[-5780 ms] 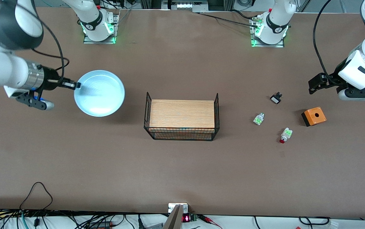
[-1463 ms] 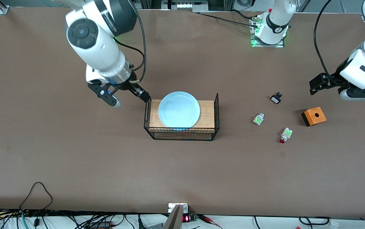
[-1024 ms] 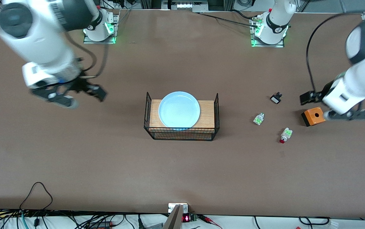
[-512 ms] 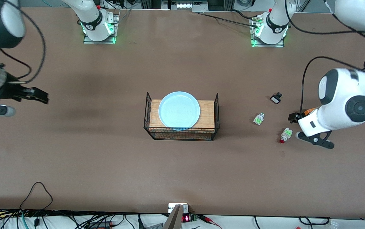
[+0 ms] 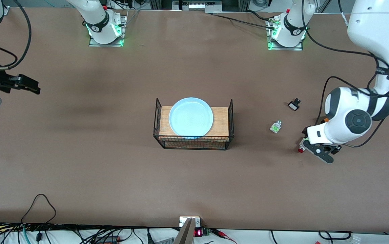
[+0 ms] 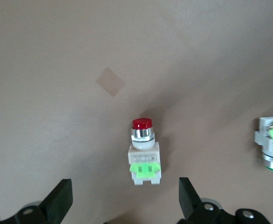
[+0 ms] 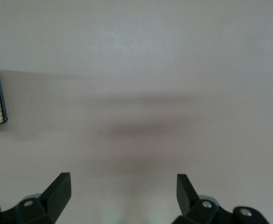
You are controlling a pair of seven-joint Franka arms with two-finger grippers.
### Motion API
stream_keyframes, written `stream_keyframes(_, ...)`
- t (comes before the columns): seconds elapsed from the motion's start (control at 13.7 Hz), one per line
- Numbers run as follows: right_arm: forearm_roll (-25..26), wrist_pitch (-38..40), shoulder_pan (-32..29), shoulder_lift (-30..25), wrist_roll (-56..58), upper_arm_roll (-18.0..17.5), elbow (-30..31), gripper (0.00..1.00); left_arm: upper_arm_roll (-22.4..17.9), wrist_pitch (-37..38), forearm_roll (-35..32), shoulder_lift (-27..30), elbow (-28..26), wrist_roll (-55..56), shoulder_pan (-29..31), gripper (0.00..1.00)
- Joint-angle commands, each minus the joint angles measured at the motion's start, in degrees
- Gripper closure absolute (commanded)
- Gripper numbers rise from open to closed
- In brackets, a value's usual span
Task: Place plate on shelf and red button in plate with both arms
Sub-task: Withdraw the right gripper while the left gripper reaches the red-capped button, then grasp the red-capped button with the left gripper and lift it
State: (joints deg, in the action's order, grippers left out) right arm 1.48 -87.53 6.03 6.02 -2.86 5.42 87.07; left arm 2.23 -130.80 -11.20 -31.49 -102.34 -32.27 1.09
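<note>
While the plate (image 5: 190, 116) lay in the wire basket (image 5: 230, 112), the left gripper (image 6: 125, 205) hovered over the red button (image 6: 144, 151) with fingers spread wide. Toward its own table end, the right gripper (image 7: 123, 192) waited, also spread.

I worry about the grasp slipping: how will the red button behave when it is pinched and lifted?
The red button looks rigid and light. Its round cap end might roll or pivot; the squarish body offers flatter faces. The open left gripper is still above it.
</note>
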Motion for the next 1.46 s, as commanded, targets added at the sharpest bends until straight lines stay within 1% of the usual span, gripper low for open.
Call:
stream_keyframes(0.0,-0.77,-0.45,-0.75,-1.54,3.01,-0.33,2.49,0.00,0.23,-3.23,-1.28,-2.08,-1.10,-1.74,0.41,0.00)
stream_keyframes(0.15,-0.86,-2.02,-1.37,-1.71,4.18,0.02,3.71,0.00,0.23,-4.03,-1.28,-3.75,-1.28,-1.66,0.32,0.00)
stream_keyframes(0.22,-0.95,-3.94,-1.81,-2.41,4.18,0.03,5.28,0.00,0.23,-4.20,-1.19,-4.36,-1.20,-1.66,0.40,0.06)
stream_keyframes(0.37,-0.86,-7.03,-1.81,-5.04,4.09,0.03,9.24,0.00,0.23,-4.29,-1.19,-5.16,-1.11,-1.57,0.67,0.29)
stream_keyframes(0.44,-0.86,-6.52,-1.81,-5.14,3.92,0.03,9.17,0.00,0.23,-4.29,-1.19,-5.25,-0.93,-1.65,0.58,0.40)
stream_keyframes(0.51,-0.77,-5.55,-1.81,-5.14,3.83,0.03,8.73,0.00,0.23,-4.12,-1.19,-5.25,-1.11,-1.57,0.49,0.54)
stream_keyframes(0.66,-0.69,-5.19,-1.63,-5.05,4.18,-0.15,8.38,0.00,0.23,-3.42,-1.19,-4.81,-0.85,-1.57,0.23,0.68)
stream_keyframes(0.73,-0.69,-5.19,-1.55,-4.53,4.35,-0.24,7.25,0.00,0.49,-2.63,-1.10,-4.20,-0.76,-1.31,0.49,0.75)
stream_keyframes(0.95,-0.69,-5.11,-1.37,-3.91,4.62,-0.33,6.62,0.00,0.75,1.58,-0.58,-0.78,1.61,-0.78,-0.12,0.77)
stream_keyframes(1.02,-0.69,-5.11,-1.46,-3.82,4.79,-0.33,6.62,0.00,1.54,4.03,-0.31,0.45,2.92,-0.78,-0.12,0.79)
stream_keyframes(1.1,-0.69,-5.19,-1.46,-3.82,4.80,-0.33,6.62,0.00,3.20,8.24,-0.13,1.33,5.46,-0.78,-0.03,0.79)
stream_keyframes(1.17,-0.69,-5.19,-1.46,-3.82,4.80,-0.33,6.62,0.00,4.87,13.67,0.56,1.95,8.96,-0.52,0.05,0.79)
stream_keyframes(1.24,-0.69,-5.11,-1.37,-3.82,4.80,-0.41,6.62,0.00,6.19,18.86,3.70,2.13,13.00,0.62,-0.03,0.79)
stream_keyframes(1.32,-0.69,-5.19,-1.37,-3.82,4.45,-0.41,6.62,0.00,7.16,25.44,7.91,2.05,18.18,2.54,-0.38,0.79)
stream_keyframes(1.39,-0.69,-5.19,-1.37,-3.82,4.10,-0.33,6.62,0.00,7.60,31.59,10.39,1.96,22.32,5.09,-1.26,0.79)
